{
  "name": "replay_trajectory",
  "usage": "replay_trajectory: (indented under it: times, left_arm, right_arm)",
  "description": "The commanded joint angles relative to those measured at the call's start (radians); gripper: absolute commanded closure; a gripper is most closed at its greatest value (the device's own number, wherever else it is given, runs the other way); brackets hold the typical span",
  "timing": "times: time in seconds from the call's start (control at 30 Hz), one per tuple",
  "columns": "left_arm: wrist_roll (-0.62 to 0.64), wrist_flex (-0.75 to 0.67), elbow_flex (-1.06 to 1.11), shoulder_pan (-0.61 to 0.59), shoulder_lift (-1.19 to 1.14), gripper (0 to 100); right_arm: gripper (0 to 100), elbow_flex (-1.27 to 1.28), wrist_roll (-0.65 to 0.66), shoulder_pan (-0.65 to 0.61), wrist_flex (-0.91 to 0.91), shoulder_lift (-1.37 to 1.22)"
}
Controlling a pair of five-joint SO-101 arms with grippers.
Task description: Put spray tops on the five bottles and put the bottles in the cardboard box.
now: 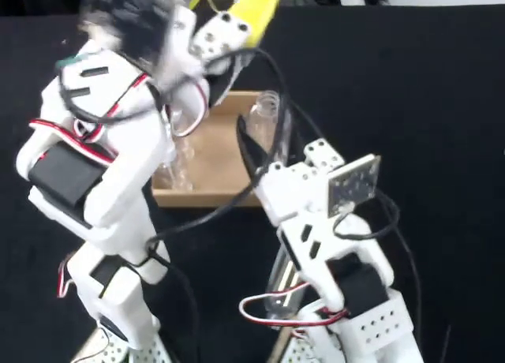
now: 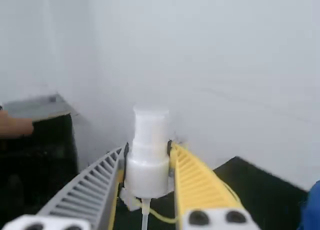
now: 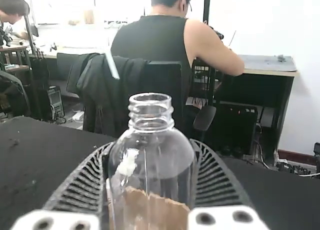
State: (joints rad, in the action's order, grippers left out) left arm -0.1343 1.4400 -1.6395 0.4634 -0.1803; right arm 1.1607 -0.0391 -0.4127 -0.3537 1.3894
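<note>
From above, your left arm rears up on the left of the black table (image 1: 430, 102), its left gripper (image 1: 241, 12) lifted to the top edge of the picture, high over the far side of the brown cardboard box (image 1: 207, 196). You cannot tell from here how its fingers stand. Your right arm, on the right, holds a clear plastic bottle (image 1: 269, 114) upright at the box's right-hand edge, with the right gripper (image 1: 263, 138) clamped on it. More clear bottles (image 1: 176, 170) stand inside the box on its left side; how many is hard to tell behind the left arm.

On your left wrist camera, the grey finger and the yellow finger are closed against the sides of a white spray top (image 2: 149, 140). It sits upright, its thin dip tube hanging down between them, in front of a pale wall (image 2: 225, 65).

On your right wrist camera, the black ribbed fingers (image 3: 82, 185) press on both sides of the clear bottle. Its threaded neck is open and bare, and brown cardboard shows through its lower half.
</note>
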Motion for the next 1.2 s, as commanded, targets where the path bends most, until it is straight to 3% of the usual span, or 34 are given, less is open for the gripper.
replay_trajectory:
  times: [0.0,0.33,0.77,1.17]
  left_arm:
    - [0.331,-0.021,-0.024,-0.012,0.044,97]
    - [0.333,-0.084,-0.024,0.047,0.064,97]
    - [0.331,0.114,-0.013,0.039,0.043,97]
    - [0.331,-0.044,-0.012,0.007,0.014,97]
  right_arm:
    - [93.8,-0.005,-0.003,-0.012,0.029,0.033]
    - [93.8,0.044,0.002,-0.011,0.035,0.035]
    - [93.8,0.044,0.002,-0.011,0.068,0.038]
    - [93.8,0.042,0.002,-0.011,0.068,0.038]
